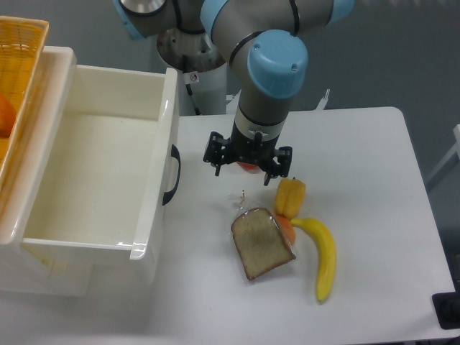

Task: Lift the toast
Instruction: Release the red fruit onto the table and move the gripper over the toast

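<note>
White bin (154,180) holds nothing; toast (261,243) on table (374,165); jaws spread, gripping nothing.

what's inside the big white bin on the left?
The white plastic bin shows only bare floor and inner walls; nothing visible inside. The strip just behind its near wall is hidden, so a small flat item there cannot be ruled out.

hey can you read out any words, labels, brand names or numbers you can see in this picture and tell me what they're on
No text can be read anywhere.
A small red and white sticker sits on the robot arm base, too small and blurred to read.
The toast wrapper, banana, white bin and gripper show no lettering.
</note>
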You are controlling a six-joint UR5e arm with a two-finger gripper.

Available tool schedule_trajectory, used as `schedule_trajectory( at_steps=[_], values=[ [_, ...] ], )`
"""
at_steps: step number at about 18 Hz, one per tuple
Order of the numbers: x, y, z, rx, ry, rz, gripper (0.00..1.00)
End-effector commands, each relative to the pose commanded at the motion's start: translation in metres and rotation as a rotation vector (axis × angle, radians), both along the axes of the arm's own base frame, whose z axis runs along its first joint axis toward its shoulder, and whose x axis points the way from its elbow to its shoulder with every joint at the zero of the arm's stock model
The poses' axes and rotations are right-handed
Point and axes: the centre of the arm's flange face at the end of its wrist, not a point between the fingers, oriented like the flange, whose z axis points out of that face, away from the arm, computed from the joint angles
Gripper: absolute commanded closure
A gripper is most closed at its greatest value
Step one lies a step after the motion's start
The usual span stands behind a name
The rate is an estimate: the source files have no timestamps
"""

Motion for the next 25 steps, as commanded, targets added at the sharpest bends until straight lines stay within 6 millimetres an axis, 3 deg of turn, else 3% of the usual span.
schedule_trajectory(
  at_steps=[8,16,21,25],
  values=[
    [-0.006,-0.004,-0.004,0.004,-0.002,-0.02,0.0],
    [-0.023,0.003,-0.065,-0.057,-0.084,0.002,0.0],
    [-0.062,-0.002,-0.108,-0.059,-0.089,0.084,0.0],
    [-0.08,-0.007,-0.119,-0.038,-0.065,0.107,0.0]
  ],
)
